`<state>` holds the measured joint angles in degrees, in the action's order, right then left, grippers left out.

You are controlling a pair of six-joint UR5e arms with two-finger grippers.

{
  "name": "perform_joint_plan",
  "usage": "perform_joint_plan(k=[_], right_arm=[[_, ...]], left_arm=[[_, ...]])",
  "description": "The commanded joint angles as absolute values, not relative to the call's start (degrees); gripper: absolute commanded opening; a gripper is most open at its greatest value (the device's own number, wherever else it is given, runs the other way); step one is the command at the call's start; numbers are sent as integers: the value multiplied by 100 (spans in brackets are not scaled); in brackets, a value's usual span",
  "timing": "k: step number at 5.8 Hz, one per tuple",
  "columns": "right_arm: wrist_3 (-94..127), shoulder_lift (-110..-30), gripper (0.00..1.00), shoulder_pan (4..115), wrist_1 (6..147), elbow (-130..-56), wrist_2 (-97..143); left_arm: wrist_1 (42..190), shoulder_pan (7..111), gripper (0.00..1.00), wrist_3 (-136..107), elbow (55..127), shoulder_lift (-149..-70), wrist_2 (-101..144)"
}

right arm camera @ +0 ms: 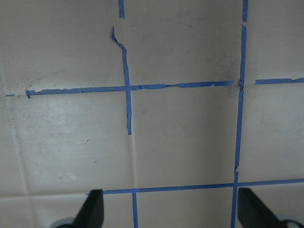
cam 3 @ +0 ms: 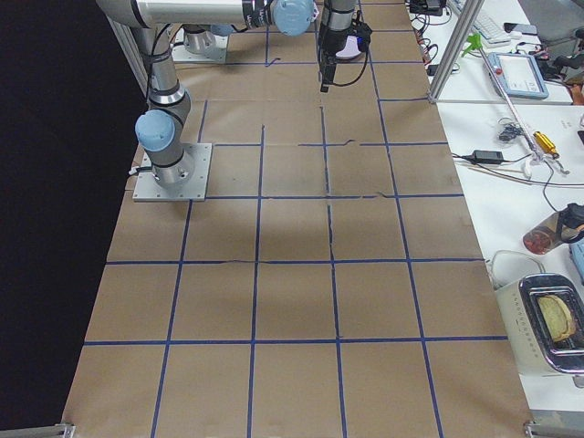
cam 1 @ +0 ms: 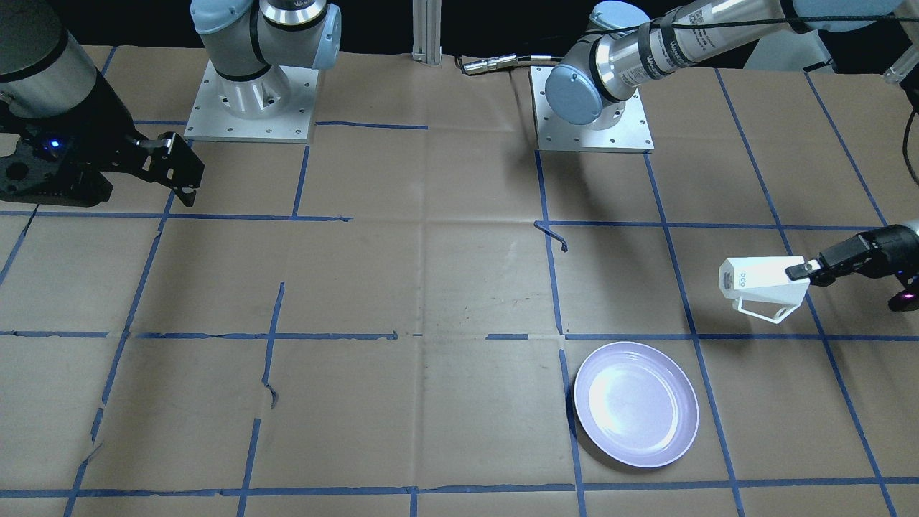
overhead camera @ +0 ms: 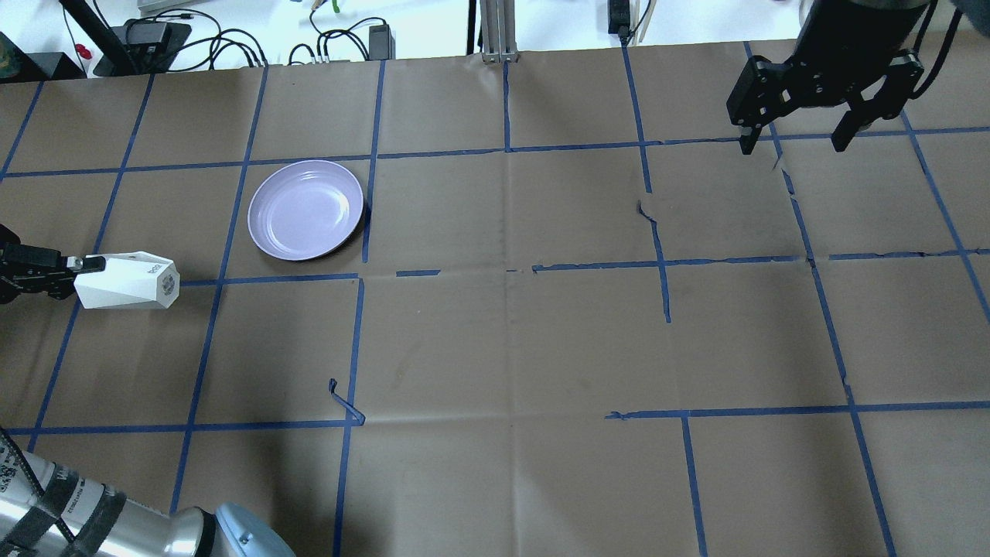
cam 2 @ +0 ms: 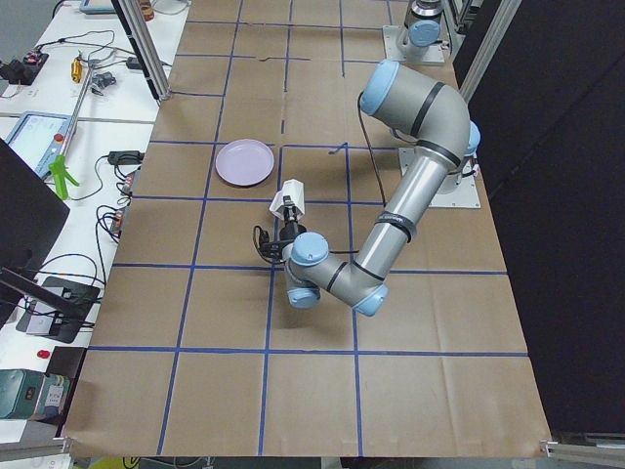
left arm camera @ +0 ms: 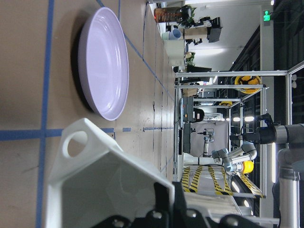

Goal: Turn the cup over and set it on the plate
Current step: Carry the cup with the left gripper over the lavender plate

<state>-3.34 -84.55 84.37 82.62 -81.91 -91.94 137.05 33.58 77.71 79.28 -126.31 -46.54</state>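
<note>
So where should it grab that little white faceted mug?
Probably by the rim of the white faceted mug, coming in from its open mouth, one finger inside, one outside, as the left gripper does. It is held sideways, mouth toward that gripper; the thin open handle looks flimsy.

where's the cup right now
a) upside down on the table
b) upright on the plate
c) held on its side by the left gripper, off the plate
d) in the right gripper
c: the left gripper is shut on the rim of the cup, whose base points sideways, while the plate lies apart from it with nothing on it.
</note>
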Motion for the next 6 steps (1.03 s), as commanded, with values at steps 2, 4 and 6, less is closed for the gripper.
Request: perform_joint_plan(k=[2,4,6], right_arm=[[-334,-8455,100,8438,8262,-8191,-9193],[-334,-8455,100,8438,8262,-8191,-9193],[-334,-8455,100,8438,8262,-8191,-9193]], left_arm=[[13398,3392,0,5658,7884,-10859,-4711],[11394,4527,0,3755,7884,-10390,-5513],[9186,6267,0,1732,7892,-10423,-6953]])
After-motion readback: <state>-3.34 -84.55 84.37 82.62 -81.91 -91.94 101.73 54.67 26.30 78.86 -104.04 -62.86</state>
